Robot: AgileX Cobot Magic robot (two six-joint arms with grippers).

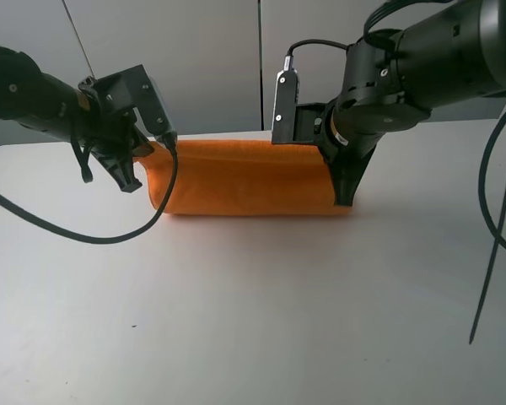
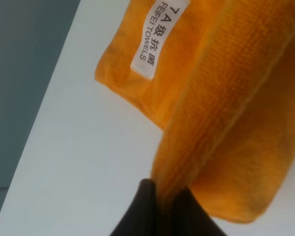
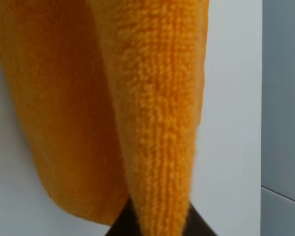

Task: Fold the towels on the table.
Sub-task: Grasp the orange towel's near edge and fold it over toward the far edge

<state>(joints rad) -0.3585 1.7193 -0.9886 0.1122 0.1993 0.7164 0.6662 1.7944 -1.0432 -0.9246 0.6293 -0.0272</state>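
The orange towel lies folded over in a long band across the back of the white table. My left gripper is shut on the towel's left end, and my right gripper is shut on its right end. In the left wrist view the dark fingertips pinch a hemmed edge of the towel, and the white label shows on the layer below. In the right wrist view the fingertips pinch a raised fold of the towel.
The table's back edge runs just behind the towel, with grey wall panels beyond. Black cables hang from both arms, one looping over the table at the left and one at the far right.
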